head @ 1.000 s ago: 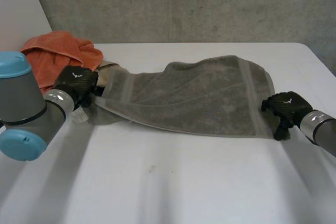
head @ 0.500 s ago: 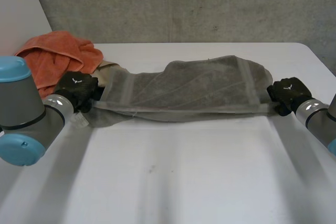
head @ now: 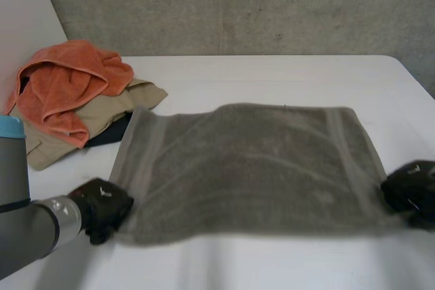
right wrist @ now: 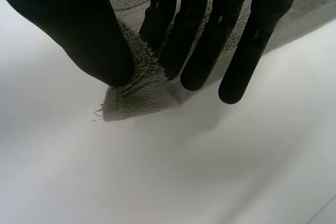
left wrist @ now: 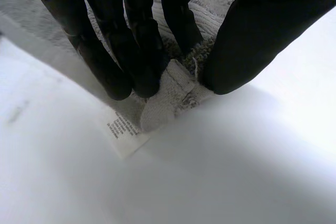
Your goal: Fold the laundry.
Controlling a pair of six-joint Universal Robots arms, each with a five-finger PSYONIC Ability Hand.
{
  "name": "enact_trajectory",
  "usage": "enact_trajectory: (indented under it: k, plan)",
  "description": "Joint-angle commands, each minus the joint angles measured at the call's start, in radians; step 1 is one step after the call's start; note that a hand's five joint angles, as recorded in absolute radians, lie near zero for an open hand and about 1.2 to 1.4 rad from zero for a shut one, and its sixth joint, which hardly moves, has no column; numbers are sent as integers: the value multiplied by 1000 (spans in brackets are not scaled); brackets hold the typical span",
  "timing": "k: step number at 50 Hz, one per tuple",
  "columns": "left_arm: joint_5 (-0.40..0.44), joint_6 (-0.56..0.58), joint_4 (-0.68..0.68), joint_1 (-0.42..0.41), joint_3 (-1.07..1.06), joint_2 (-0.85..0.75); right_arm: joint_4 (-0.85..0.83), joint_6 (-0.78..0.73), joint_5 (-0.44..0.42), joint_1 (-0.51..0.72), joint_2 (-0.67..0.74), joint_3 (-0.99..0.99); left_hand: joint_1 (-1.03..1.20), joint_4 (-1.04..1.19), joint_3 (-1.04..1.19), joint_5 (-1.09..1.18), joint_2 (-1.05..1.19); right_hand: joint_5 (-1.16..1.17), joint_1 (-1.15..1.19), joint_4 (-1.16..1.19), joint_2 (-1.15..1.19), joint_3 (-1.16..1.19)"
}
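Observation:
A grey towel [head: 251, 168] is stretched wide across the middle of the white table [head: 272, 73]. My left hand [head: 103, 208] is shut on its near left corner [left wrist: 168, 100], pinched between thumb and fingers, with a white care label [left wrist: 122, 132] hanging below. At the towel's near right corner [right wrist: 139, 95] my right hand [head: 412, 189] pinches the cloth between thumb [right wrist: 79, 30] and fingers [right wrist: 205, 45]. The towel's near edge runs between the two hands.
A pile of laundry lies at the table's far left: an orange towel [head: 64, 83] on top of a tan garment [head: 102, 110] and something dark. A concrete wall [head: 238, 5] rises behind the table. The table's near part [head: 258, 263] is bare.
Both hands have pulled toward the near edge, drawing the towel off the laundry pile and spreading it flat. The right hand has closed on its corner.

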Motion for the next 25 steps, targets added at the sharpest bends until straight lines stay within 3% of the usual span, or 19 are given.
enact_trajectory:
  k: [1, 13, 18, 25]
  plan:
    - [-33, 51, -23, -28, 91, -49, -48, 47, 43, 30, 30, -78, 235, 197, 202, 233, 196, 244, 268, 201, 220, 208]
    - [-185, -176, 398, -90, 606, -358, -524, 383, 71, 157, 212, -321, 235, 197, 202, 233, 196, 244, 268, 201, 220, 208]
    - [-209, -174, 372, -114, 851, -544, -706, 469, 131, 194, 296, -403, 235, 197, 202, 233, 196, 244, 268, 201, 220, 208]
    - [-200, -163, 344, -137, 1101, -719, -820, 459, 160, 238, 425, -535, 235, 197, 202, 233, 196, 244, 268, 201, 220, 208]
